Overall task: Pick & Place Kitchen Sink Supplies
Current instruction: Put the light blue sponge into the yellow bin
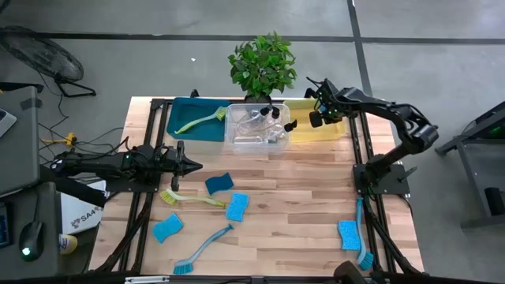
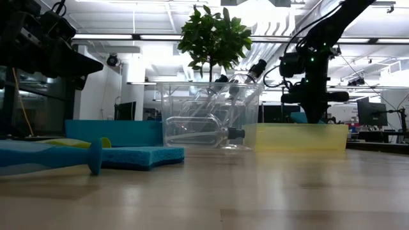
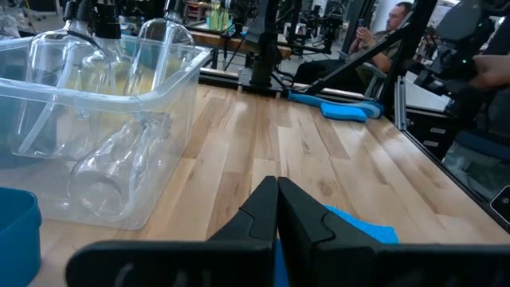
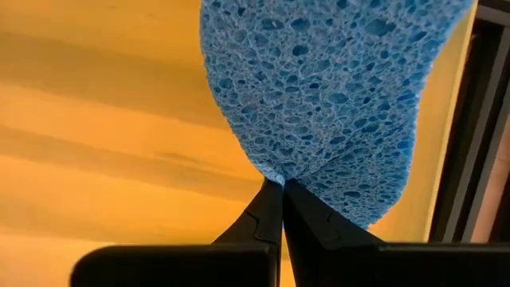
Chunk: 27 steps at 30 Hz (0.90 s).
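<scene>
- Five sponges: four lie on the table [image 1: 316, 197], a darker one [image 1: 220, 183] and a lighter one [image 1: 237, 206] mid-table, one toward the left front [image 1: 166, 228] and one at the right edge [image 1: 349, 233]. The fifth, the held sponge [image 4: 335, 80], is in the right gripper.
- Four brushes: a yellow-green one in the teal bin [image 1: 201, 120], a yellow-green one on the table [image 1: 192, 198] just beside the mid-table sponges, a blue one near the front edge [image 1: 203, 248], and a blue one along the right edge [image 1: 361, 237], touching the sponge there.
- Bottles [image 1: 256, 126] lie piled in the clear bin [image 1: 237, 146]. Three black pump tops show, but the clear bodies overlap too much for a sure count.
- Three bins stand in a row at the back: teal, clear, then the yellow bin [image 1: 335, 132]. One plant [image 1: 263, 63] stands behind the clear bin.
- Right gripper [image 1: 319, 110] hangs above the yellow bin, its fingers pressed together on a thin edge of the held sponge.
- Left gripper [image 1: 193, 166] is above the table left of the darker sponge, fingers fully together with nothing between them.
- Only the right wrist view shows the grip itself, with the sponge dangling over the yellow floor.
- The left wrist view alone shows a person [image 3: 382, 32] seated beyond the table.
- The low view shows the bottles stacked up against the clear bin's wall, which the high view flattens.
</scene>
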Each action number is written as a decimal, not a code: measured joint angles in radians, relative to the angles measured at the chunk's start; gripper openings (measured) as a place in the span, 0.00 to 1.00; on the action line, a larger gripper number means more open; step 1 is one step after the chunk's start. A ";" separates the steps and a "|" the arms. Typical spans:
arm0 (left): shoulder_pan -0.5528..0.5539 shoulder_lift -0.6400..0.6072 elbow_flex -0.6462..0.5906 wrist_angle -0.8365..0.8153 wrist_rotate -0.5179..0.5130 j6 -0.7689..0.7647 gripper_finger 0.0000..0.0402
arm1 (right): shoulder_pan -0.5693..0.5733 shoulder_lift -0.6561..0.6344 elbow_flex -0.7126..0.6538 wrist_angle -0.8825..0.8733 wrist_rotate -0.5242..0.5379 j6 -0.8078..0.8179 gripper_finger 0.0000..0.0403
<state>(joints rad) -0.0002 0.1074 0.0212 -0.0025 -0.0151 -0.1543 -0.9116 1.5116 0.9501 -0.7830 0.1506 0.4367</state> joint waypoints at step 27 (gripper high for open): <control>0.000 0.000 0.000 0.000 0.000 0.000 0.00 | -0.024 0.040 0.000 -0.017 -0.027 0.000 0.04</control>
<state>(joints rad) -0.0002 0.1071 0.0212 -0.0025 -0.0151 -0.1544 -0.9360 1.5520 0.9501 -0.8000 0.1234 0.4370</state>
